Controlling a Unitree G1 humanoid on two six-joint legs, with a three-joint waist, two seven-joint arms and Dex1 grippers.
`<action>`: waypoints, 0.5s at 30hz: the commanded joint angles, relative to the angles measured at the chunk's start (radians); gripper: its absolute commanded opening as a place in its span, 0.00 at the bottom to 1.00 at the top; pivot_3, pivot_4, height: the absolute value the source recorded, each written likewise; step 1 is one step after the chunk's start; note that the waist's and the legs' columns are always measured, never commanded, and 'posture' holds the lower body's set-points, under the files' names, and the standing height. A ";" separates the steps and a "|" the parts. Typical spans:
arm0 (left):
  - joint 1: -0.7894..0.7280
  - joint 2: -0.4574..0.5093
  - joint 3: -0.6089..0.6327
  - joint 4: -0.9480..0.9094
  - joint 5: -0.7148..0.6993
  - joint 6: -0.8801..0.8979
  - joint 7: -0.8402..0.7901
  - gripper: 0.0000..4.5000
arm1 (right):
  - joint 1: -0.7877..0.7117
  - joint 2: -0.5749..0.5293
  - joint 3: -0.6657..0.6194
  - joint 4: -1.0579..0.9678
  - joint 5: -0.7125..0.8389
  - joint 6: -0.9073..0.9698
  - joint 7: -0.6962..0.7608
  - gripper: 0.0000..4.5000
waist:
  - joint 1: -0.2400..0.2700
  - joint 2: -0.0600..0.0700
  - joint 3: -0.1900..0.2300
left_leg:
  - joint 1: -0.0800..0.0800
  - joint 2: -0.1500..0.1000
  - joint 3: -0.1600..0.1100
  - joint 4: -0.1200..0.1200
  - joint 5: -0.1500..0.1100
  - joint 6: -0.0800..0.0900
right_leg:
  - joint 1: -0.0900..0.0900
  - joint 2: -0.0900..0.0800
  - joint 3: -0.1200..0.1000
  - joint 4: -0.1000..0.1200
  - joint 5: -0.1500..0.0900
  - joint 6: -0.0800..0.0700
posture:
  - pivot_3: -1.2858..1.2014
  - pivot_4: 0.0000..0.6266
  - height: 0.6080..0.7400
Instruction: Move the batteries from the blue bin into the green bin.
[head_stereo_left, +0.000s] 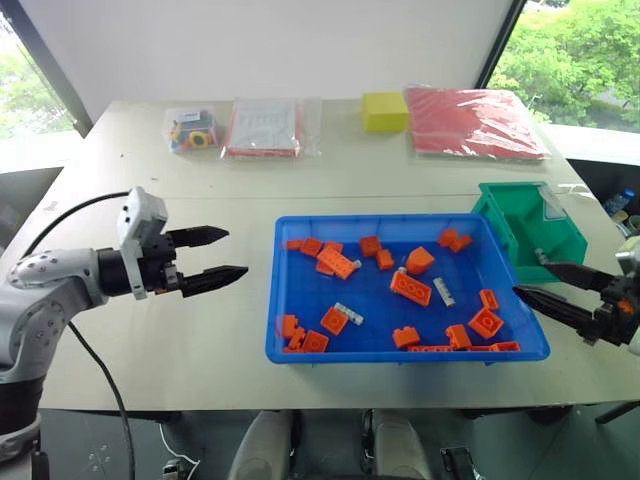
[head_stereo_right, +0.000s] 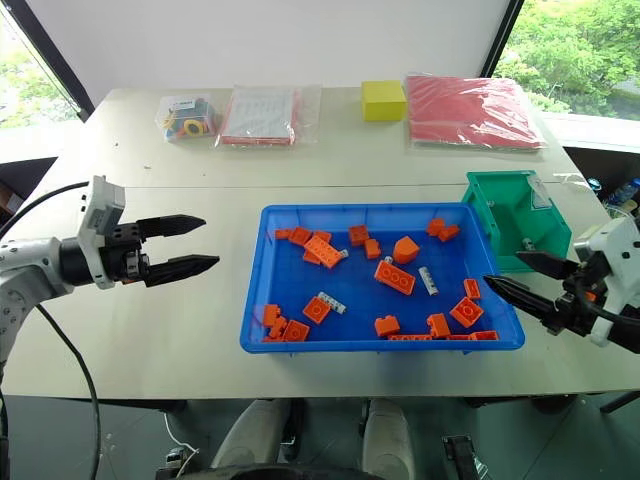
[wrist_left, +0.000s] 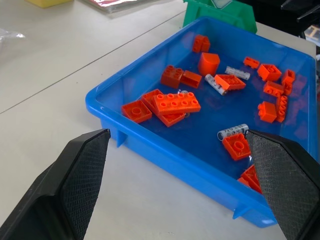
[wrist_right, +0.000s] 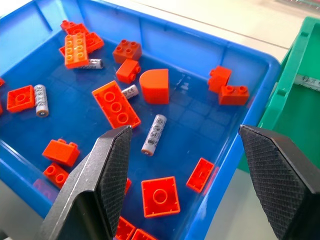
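Note:
The blue bin (head_stereo_left: 330, 352) sits at the table's middle right, strewn with orange bricks (head_stereo_left: 410, 287). Several silver-grey batteries lie among them: one battery (head_stereo_left: 443, 291) near the middle, another (head_stereo_left: 349, 313) toward the front left, and one beside a long brick (wrist_right: 153, 135). The green bin (head_stereo_left: 520, 225) stands against the blue bin's far right corner. My left gripper (head_stereo_left: 232, 252) hangs open over bare table left of the blue bin, pointing at it. My right gripper (head_stereo_left: 528, 277) is open at the blue bin's right rim, in front of the green bin. Neither holds anything.
Along the table's far side lie a yellow block (head_stereo_left: 384, 111), a red plastic packet (head_stereo_left: 472, 122), a bagged sheet of paper (head_stereo_left: 263, 126) and a bag of small colourful parts (head_stereo_left: 192, 129). A black cable (head_stereo_left: 95, 370) trails from my left arm.

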 joint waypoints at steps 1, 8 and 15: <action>-0.009 0.003 0.041 -0.027 -0.013 -0.004 0.023 1.00 | -0.008 0.003 -0.012 -0.012 -0.005 -0.005 -0.001 0.78 | 0.000 0.000 0.000 | 0.000 0.000 0.000 0.000 0.000 0.000 | 0.000 0.000 0.000 0.000 0.000 0.000 | 0.52 0.24 0.64; -0.012 0.006 0.028 -0.028 -0.012 -0.017 0.028 1.00 | 0.002 0.015 -0.009 -0.022 -0.021 -0.011 -0.002 0.78 | 0.000 0.000 0.000 | 0.000 0.000 0.000 0.000 0.000 0.000 | 0.000 0.000 0.000 0.000 0.000 0.000 | 0.52 0.24 0.64; -0.012 -0.001 0.016 -0.039 -0.012 -0.018 0.033 1.00 | -0.014 0.014 0.004 -0.018 -0.035 -0.014 -0.007 0.78 | 0.000 0.000 0.000 | 0.000 0.000 0.000 0.000 0.000 0.000 | 0.000 0.000 0.000 0.000 0.000 0.000 | 0.52 0.24 0.64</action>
